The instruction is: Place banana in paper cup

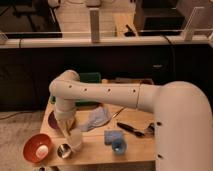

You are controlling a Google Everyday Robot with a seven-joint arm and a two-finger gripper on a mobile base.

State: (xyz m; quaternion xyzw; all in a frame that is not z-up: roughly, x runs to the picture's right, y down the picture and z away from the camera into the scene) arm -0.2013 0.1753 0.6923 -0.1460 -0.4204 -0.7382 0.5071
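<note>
- The worktop (95, 150) is a small pale wooden one, and the white arm (115, 95) reaches over it from the right.
- The arm bends at an elbow above the worktop's left part and then drops straight down.
- The claw (66, 126) hangs at the arm's lower end, over the front-left part of the worktop, just above and a little left of the cup (76, 141).
- I cannot tell whether the claw is spread or pressed together.
- A pale-yellow slanted bit, seemingly the banana (68, 131), shows at the claw's tip, close to the cup's rim on its left side. It cannot be cleanly told apart from the claw, and I cannot tell if it is gripped.
- The cup is white and stands upright near the front edge.
- A metal cup (64, 150) stands just beside it on the left, lower and shinier.
- A red bowl (31, 150) sits at the front-left corner with a white ball (43, 149) inside it.
- A purple bowl (52, 120) lies behind the claw, mostly hidden by the arm.
- A blue cloth (97, 119) lies crumpled near the middle.
- A blue cup (118, 143) stands right of the white cup, apart from it.
- A dark tool (133, 129) lies towards the right edge.
- A green thing (91, 79) shows at the back, partly behind the arm.
</note>
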